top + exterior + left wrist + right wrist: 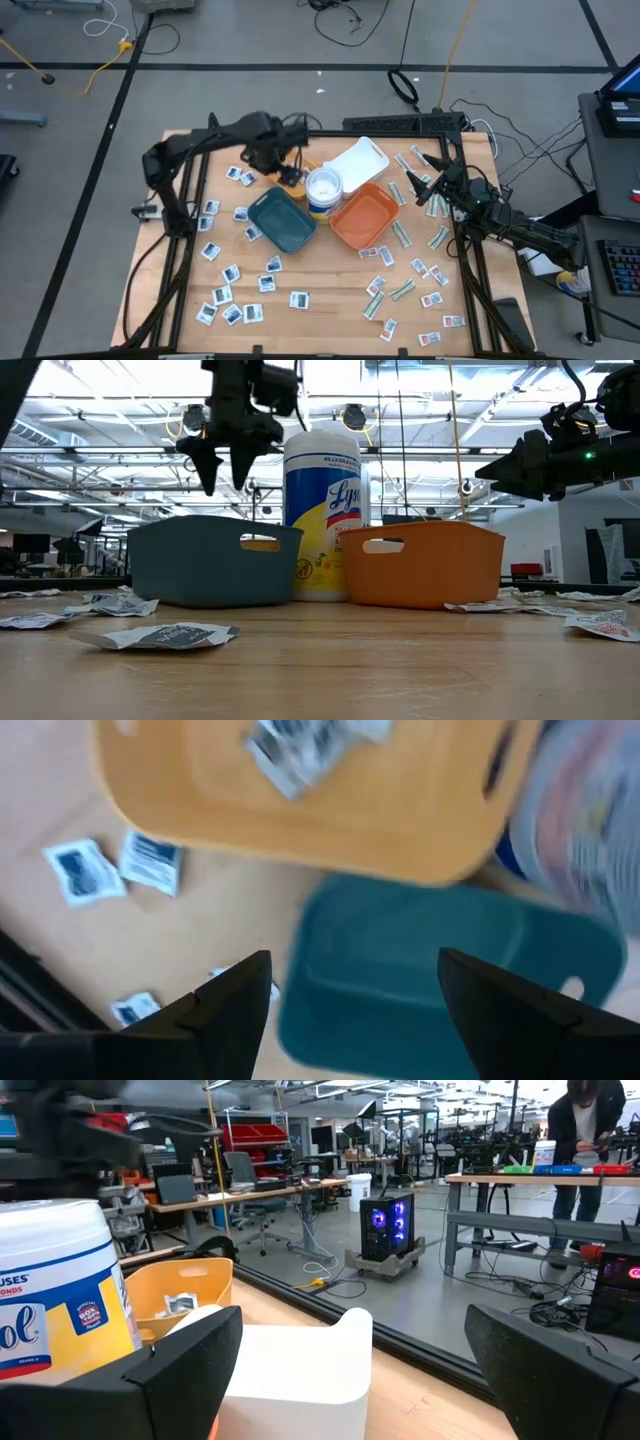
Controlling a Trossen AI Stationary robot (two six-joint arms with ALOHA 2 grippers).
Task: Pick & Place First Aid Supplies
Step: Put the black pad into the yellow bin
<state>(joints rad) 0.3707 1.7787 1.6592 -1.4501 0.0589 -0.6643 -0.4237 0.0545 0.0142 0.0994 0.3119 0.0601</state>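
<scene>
First aid packets [232, 275] lie flat all over the wooden table, and a few [290, 745] lie inside a yellow tray [330, 820]. My left gripper [355, 990] hangs open, pointing down, above the gap between the yellow tray and a teal tray [450, 980], with nothing between its fingers. In the low view my left gripper [222, 465] stands well above the teal tray [210, 560]. My right gripper [425, 190] waits open at the table's right side, level, facing a white tray [300, 1370].
A white round tub [323, 190] stands between the teal tray [282, 220], an orange tray [365, 215] and the white tray [358, 162]. More packets [410, 290] litter the near right of the table. Black frame rails run along the table's sides.
</scene>
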